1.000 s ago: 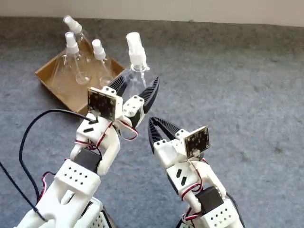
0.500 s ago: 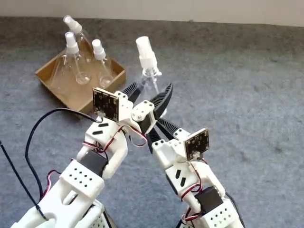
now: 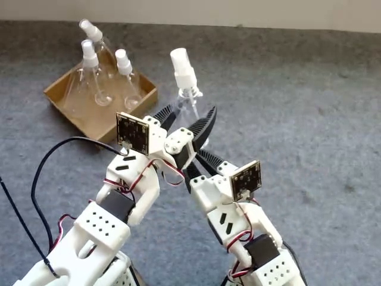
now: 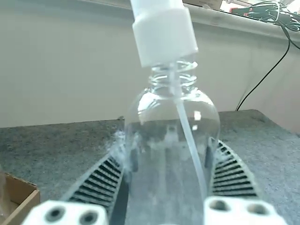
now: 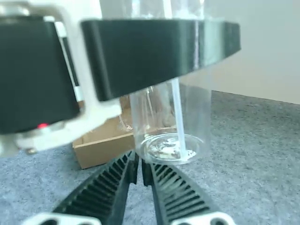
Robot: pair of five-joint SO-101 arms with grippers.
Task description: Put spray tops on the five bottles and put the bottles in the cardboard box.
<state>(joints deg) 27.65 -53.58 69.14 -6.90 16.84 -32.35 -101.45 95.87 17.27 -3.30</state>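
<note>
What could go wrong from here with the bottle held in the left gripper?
The spray top sits tilted, with the neck threads of the bottle bare beneath it, so it may be loose and could drop off.
The right gripper, shut, lies just below the bottle's base and near the left gripper, so the arms might collide.
Three bottles lean in the cardboard box and could be knocked.

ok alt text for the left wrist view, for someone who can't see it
The left gripper holds a clear bottle between its black ribbed fingers, with a white spray top sitting on the neck and a thin tube running down inside. Behind are grey carpet, a pale wall and a corner of the box.
</note>
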